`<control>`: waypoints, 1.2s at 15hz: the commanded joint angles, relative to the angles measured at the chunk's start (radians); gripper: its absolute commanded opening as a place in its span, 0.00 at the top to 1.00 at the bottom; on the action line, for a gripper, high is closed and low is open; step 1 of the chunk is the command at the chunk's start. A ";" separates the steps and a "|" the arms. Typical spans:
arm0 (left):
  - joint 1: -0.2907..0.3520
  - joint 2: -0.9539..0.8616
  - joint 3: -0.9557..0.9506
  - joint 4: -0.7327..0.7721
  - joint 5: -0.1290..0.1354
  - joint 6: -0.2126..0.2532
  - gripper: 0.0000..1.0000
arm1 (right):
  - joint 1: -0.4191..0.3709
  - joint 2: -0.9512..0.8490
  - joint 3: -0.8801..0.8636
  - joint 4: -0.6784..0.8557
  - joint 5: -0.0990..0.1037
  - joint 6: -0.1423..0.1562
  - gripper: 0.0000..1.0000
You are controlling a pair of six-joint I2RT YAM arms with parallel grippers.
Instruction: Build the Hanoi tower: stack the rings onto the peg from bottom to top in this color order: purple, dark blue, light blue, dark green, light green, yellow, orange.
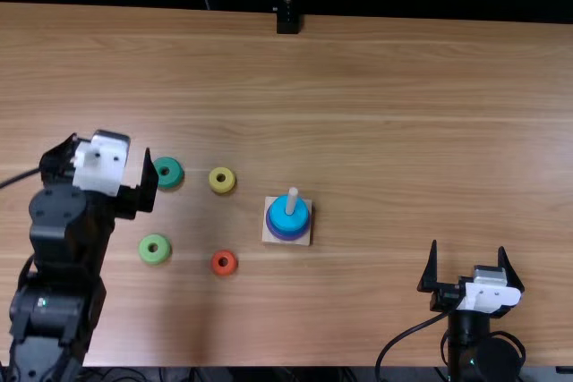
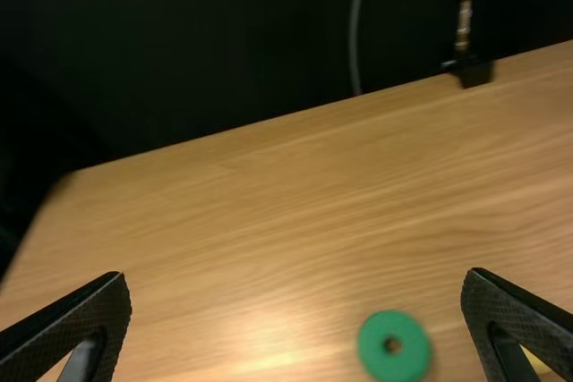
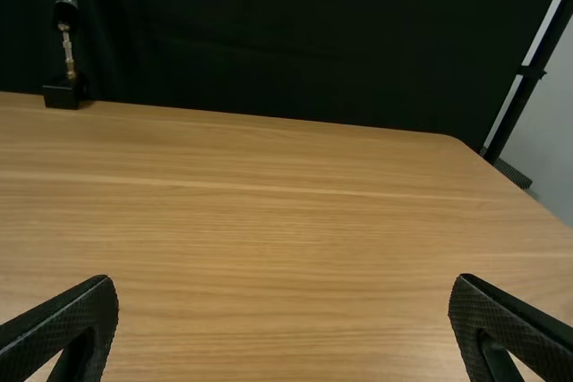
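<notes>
My left gripper point(image 1: 111, 151) is open at the table's left, its right finger beside the dark green ring point(image 1: 168, 173). In the left wrist view the open left gripper point(image 2: 297, 324) has the dark green ring point(image 2: 394, 347) below its fingers. A light blue ring point(image 1: 287, 215) lies on top of blue-purple rings point(image 1: 287, 237) around the peg point(image 1: 292, 200) of the square wooden base point(image 1: 269, 239). Loose on the table lie the yellow ring point(image 1: 222, 180), light green ring point(image 1: 154, 249) and orange ring point(image 1: 224, 263). My right gripper point(image 1: 469, 261) stands open near the front edge; the right wrist view shows this gripper point(image 3: 284, 328) holding nothing.
A black mount point(image 1: 287, 21) stands at the far edge of the table point(image 1: 403, 114), with a cable beside it. Another cable point(image 1: 405, 333) loops beside the right arm near the front edge.
</notes>
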 commanded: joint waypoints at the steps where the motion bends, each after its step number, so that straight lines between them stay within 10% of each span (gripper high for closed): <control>1: 0.001 0.062 0.090 -0.042 0.183 -0.066 0.00 | -0.003 -0.019 -0.009 0.003 -0.008 0.000 0.00; 3: 0.011 0.188 0.163 -0.195 0.358 -0.059 0.00 | -0.003 -0.019 -0.009 0.003 -0.008 0.000 0.00; 7: 0.037 0.358 0.295 -0.331 0.380 -0.053 0.00 | -0.005 -0.019 -0.009 0.003 -0.008 0.000 0.00; 9: 0.035 0.398 0.311 -0.353 0.288 -0.060 0.00 | -0.005 -0.019 -0.009 0.003 -0.008 0.000 0.00; 11: 0.027 0.461 0.369 -0.357 0.017 -0.066 0.00 | -0.003 -0.019 -0.009 0.003 -0.008 0.000 0.00; 12: 0.026 0.488 0.395 -0.390 -0.036 -0.066 0.00 | -0.003 -0.019 -0.009 0.003 -0.008 0.000 0.00; 16: 0.020 0.637 0.486 -0.451 -0.022 -0.068 0.00 | -0.003 -0.019 -0.009 0.003 -0.008 0.000 0.00; 18: 0.021 0.692 0.501 -0.462 0.056 -0.079 0.00 | -0.005 -0.019 -0.009 0.003 -0.008 0.000 0.00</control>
